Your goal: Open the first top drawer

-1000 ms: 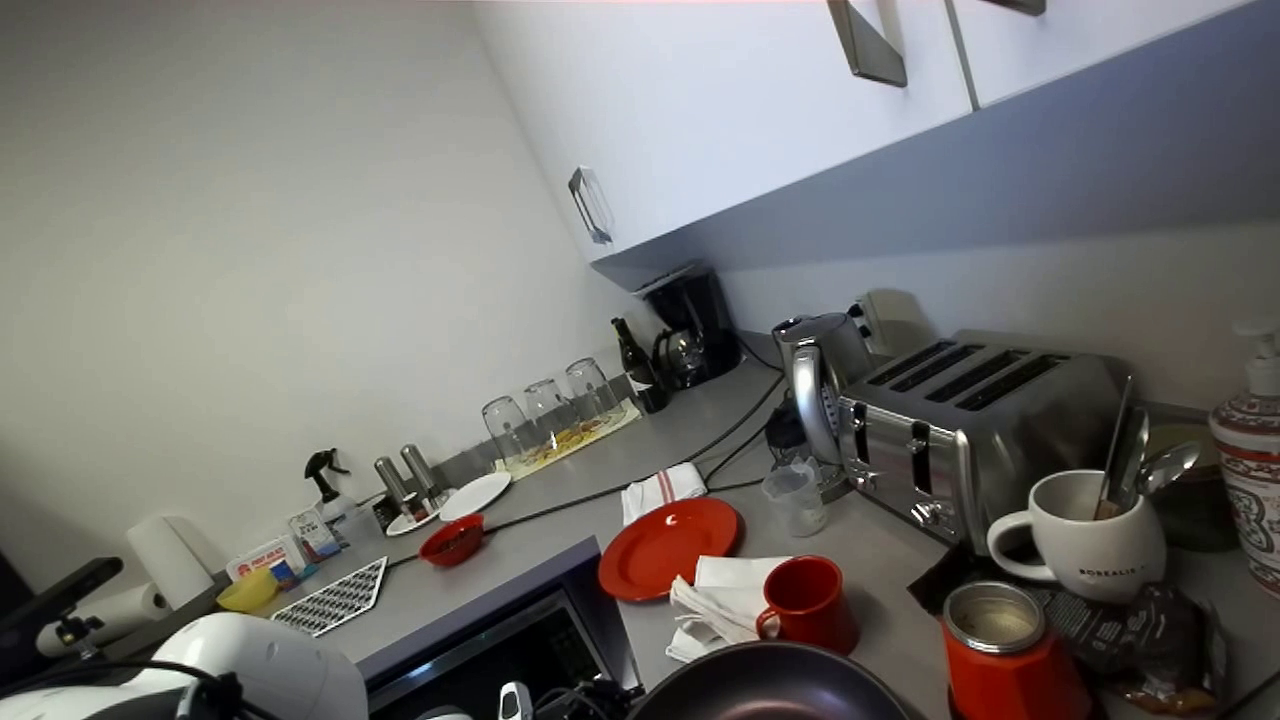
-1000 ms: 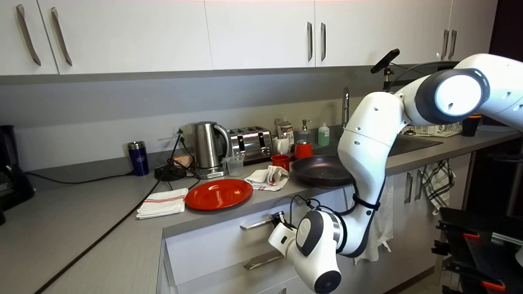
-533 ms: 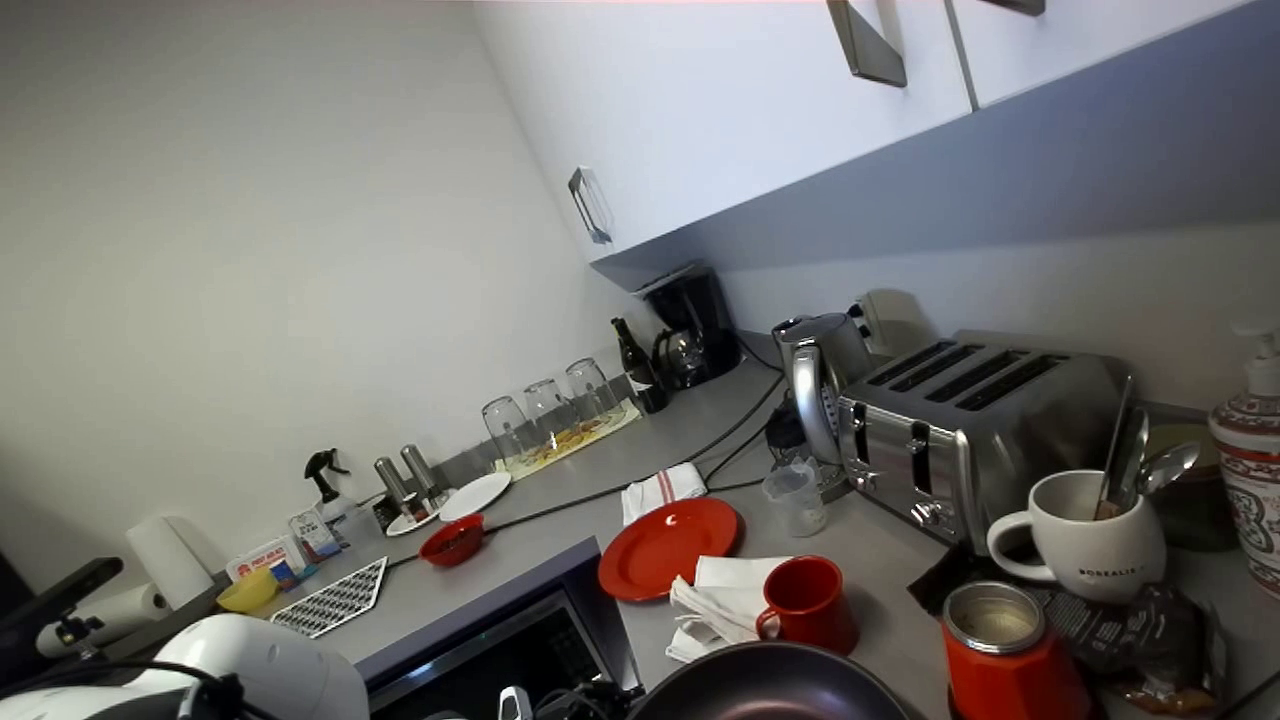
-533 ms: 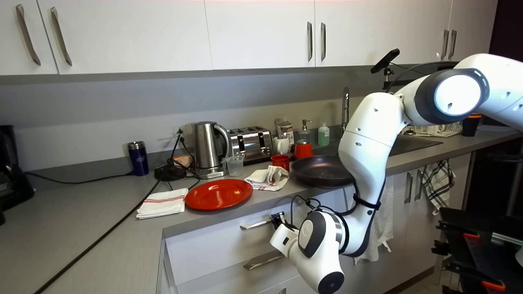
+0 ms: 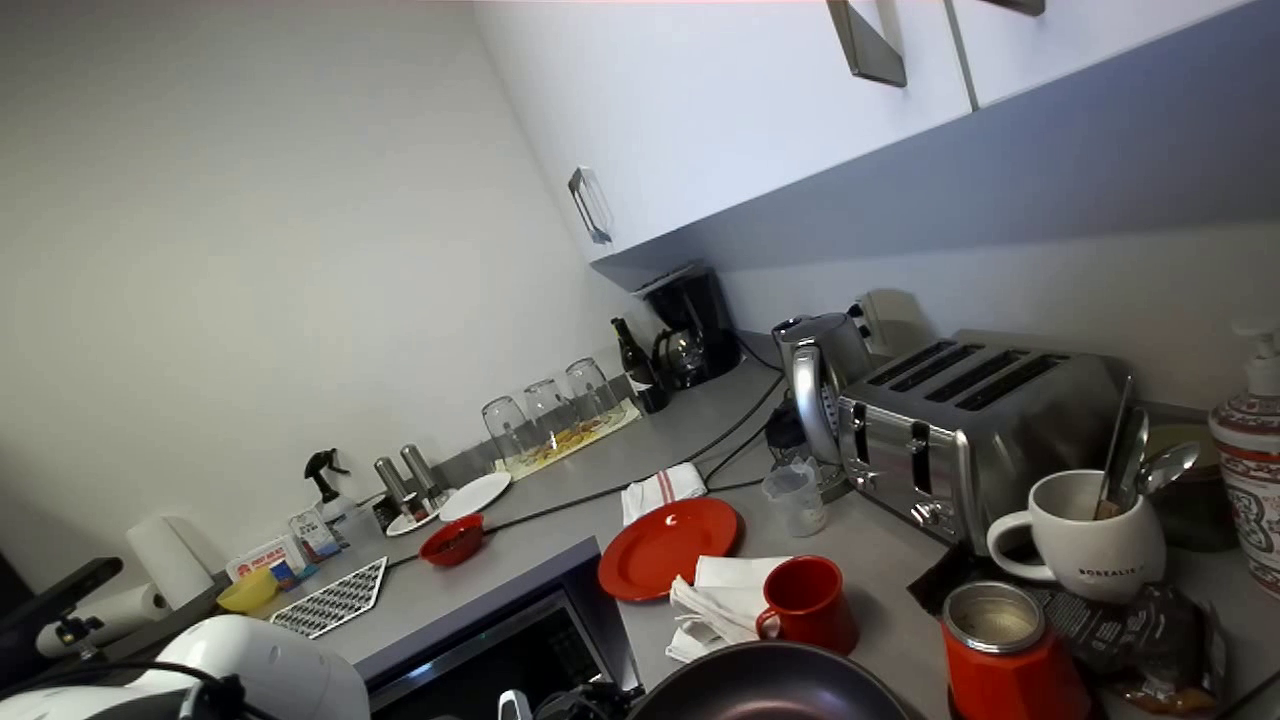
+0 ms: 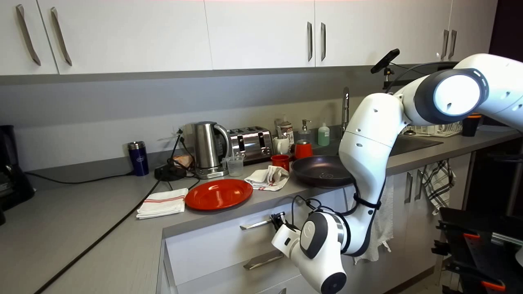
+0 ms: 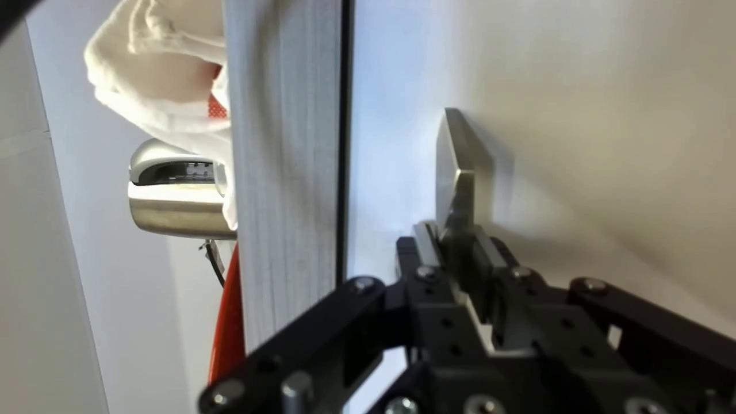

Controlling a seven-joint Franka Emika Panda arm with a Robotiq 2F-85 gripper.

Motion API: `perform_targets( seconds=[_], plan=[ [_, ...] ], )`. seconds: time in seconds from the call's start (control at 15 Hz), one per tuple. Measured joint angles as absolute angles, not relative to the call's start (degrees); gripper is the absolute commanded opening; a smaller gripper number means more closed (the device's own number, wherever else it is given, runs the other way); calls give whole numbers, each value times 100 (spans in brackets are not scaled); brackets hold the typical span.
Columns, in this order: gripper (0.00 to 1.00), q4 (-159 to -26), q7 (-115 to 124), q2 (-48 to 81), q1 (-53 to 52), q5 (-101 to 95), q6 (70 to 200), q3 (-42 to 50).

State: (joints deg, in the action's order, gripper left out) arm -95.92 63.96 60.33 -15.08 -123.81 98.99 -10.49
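Note:
The first top drawer (image 6: 204,253) sits right under the countertop in an exterior view. Its flat front looks pale grey here and also fills the right of the wrist view (image 7: 604,144). The drawer looks closed, and its inside is hidden. Its slanted metal handle (image 6: 254,225) sticks out from the front and shows clearly in the wrist view (image 7: 454,149). My gripper (image 7: 454,244) has its fingers close together on both sides of the near end of the handle. In an exterior view, the gripper (image 6: 278,220) is at the handle's right end, partly hidden by the wrist.
The countertop edge (image 7: 282,172) runs close beside the gripper. A lower drawer handle (image 6: 263,260) is below the hand. On the counter above are a red plate (image 6: 219,194), a crumpled cloth (image 6: 267,178) and a dark pan (image 6: 322,169). A towel (image 6: 382,220) hangs right of the forearm.
In an exterior view, the wrist and lower arm have shifted slightly to the right. The gripper stays at the handle, and the drawer has not visibly moved.

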Motion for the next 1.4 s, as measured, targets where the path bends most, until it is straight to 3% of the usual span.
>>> perform_targets(
  seconds=[0.73,0.8,1.4],
  plan=[
    [8,-9667,6469,6030,-1481,-12556,9857,-1048],
    [16,-9671,6472,6031,-1480,-12567,9853,-1048],
    [16,-9572,6480,6051,-1390,-12560,9933,-1046]
  ],
)
